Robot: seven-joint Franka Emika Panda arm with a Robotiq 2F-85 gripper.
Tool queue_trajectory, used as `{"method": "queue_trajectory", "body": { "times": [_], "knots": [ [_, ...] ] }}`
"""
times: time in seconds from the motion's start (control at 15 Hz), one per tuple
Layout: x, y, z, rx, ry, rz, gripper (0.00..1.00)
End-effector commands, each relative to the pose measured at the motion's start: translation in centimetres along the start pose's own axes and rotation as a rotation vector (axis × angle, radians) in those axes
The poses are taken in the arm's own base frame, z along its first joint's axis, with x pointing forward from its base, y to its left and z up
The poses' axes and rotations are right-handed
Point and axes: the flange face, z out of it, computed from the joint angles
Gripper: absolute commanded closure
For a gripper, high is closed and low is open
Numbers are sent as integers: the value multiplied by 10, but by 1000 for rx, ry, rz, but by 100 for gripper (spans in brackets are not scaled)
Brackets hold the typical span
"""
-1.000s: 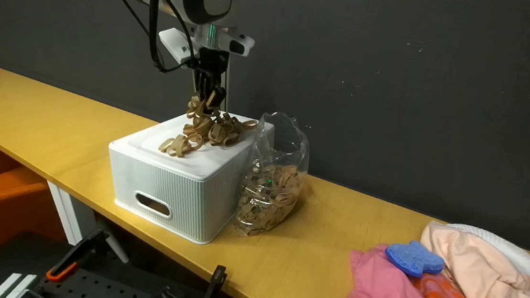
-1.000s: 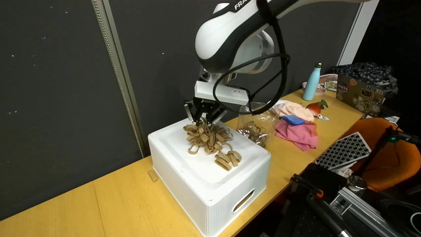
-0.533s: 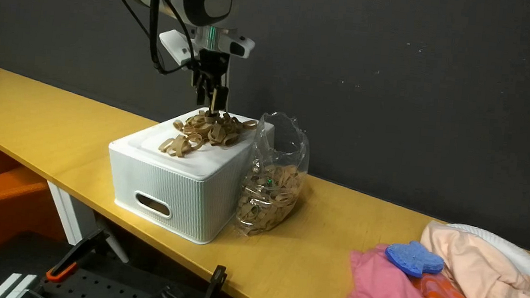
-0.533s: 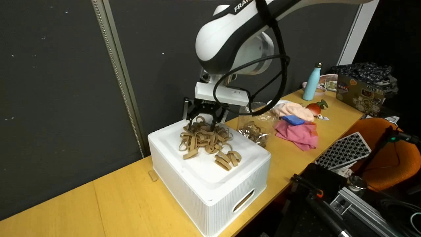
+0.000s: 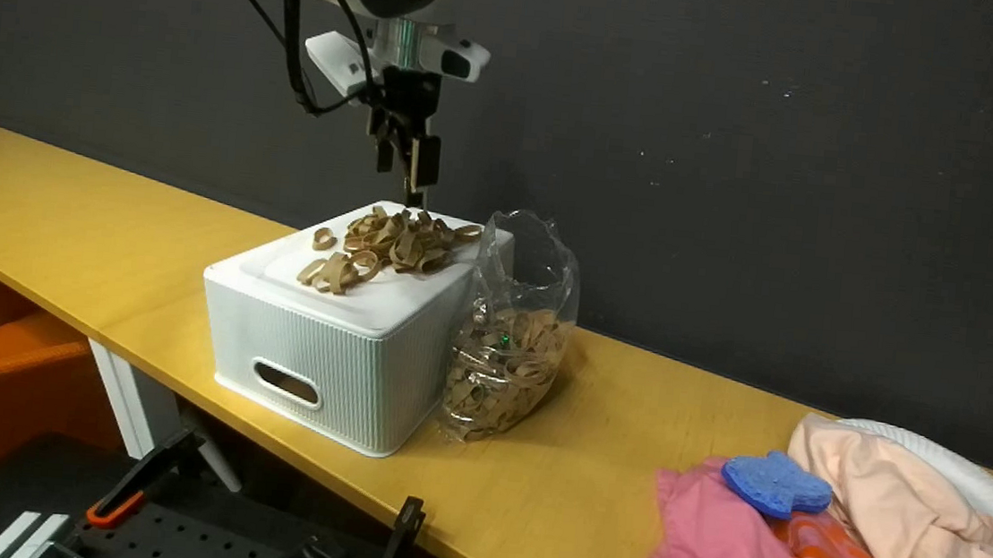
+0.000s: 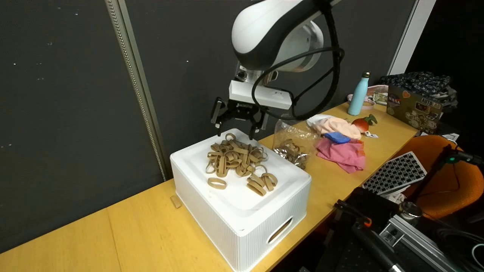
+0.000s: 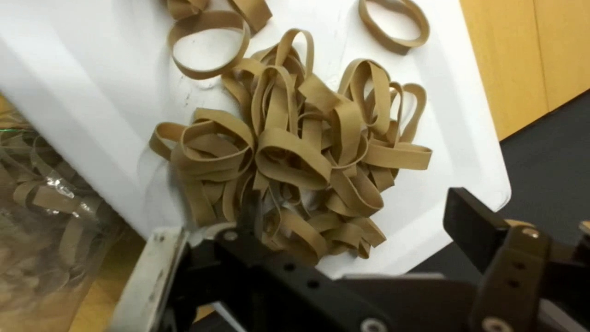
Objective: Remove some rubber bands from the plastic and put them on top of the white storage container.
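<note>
Gripper [image 6: 235, 135]: compared with half a second earlier, we saw that it had risen; its jaws stood wide apart, and no band showed between them.
Rubber bands [image 6: 237, 154]: a second earlier a tuft of them hung from the gripper; by this moment we found the whole tangle resting directly beneath it, none of it held.
Single band [image 6: 217, 186]: what we took for the same band had met the tangle's edge half a second before; now it lay apart, on the far side of the tangle from the gripper in the wrist view.
Small cluster [image 6: 257, 187]: we noticed no shift in these few bands, also below the gripper and out past the tangle.
White storage container [image 5: 337, 350]: it stood under the gripper, its top bearing all of the bands just named.
Plastic bag [image 5: 533, 269]: lower than the gripper and off to one side, just beside the container, we saw it hold many more bands.
Table [image 6: 143, 226]: lower still, past the container's wall, we made out a flat tan strip [image 6: 176, 201], perhaps a dropped band.
Bands on top: we judged that a drop had finished and, since the sentence gave no count, that the task could pass as met; backing away or returning to the bag looked the likely next move.
</note>
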Motion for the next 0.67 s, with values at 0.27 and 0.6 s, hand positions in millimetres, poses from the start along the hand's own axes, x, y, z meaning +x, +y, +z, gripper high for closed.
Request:
{"method": "queue_trajectory", "body": {
  "times": [0.27,0.6],
  "knots": [
    [-12,21,-60,-112,19,54,0],
    [-27,37,-71,-139,-30,68,0]
  ]
}}
